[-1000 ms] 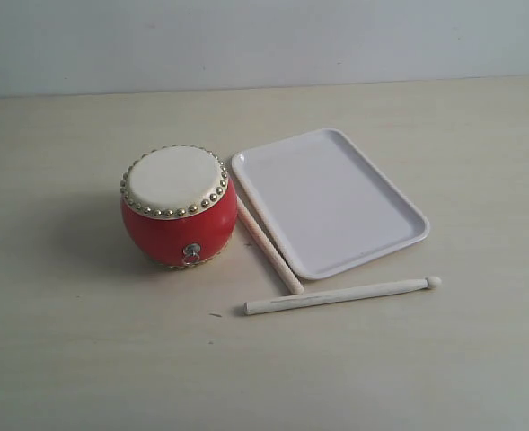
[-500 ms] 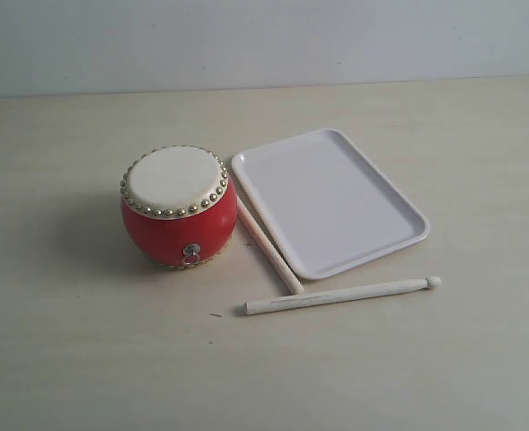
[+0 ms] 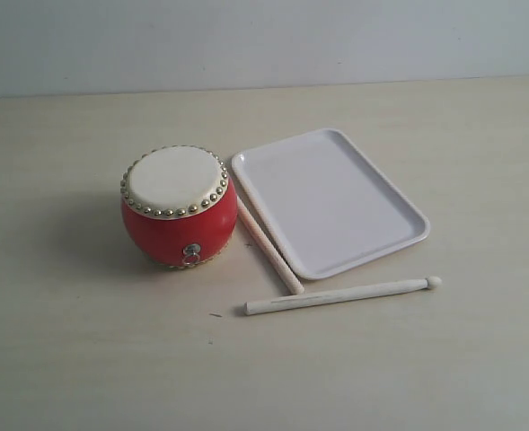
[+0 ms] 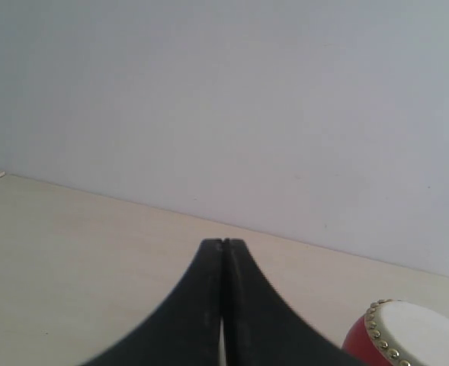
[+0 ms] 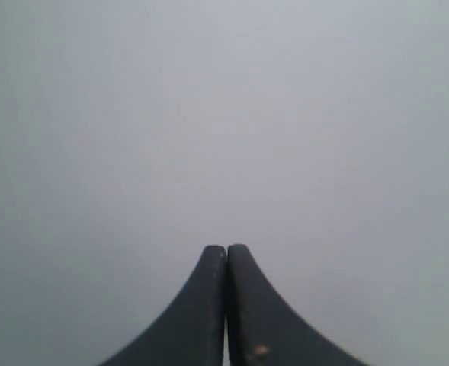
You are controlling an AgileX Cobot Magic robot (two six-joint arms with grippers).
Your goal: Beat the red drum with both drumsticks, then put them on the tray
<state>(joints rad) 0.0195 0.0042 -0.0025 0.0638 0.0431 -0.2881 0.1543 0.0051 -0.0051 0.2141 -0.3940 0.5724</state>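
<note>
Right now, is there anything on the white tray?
Nothing lies in the tray; its whole floor shows bare. Both drumsticks rest on the table outside it: one along its edge by the red drum, one in front.

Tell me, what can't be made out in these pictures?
Exterior view: the far end of one drumstick, hidden by the red drum.
Exterior view: both arms, outside the frame.
Left wrist view: most of the drum, cut off by the edge.
Right wrist view: everything but the right gripper and blank wall.
</note>
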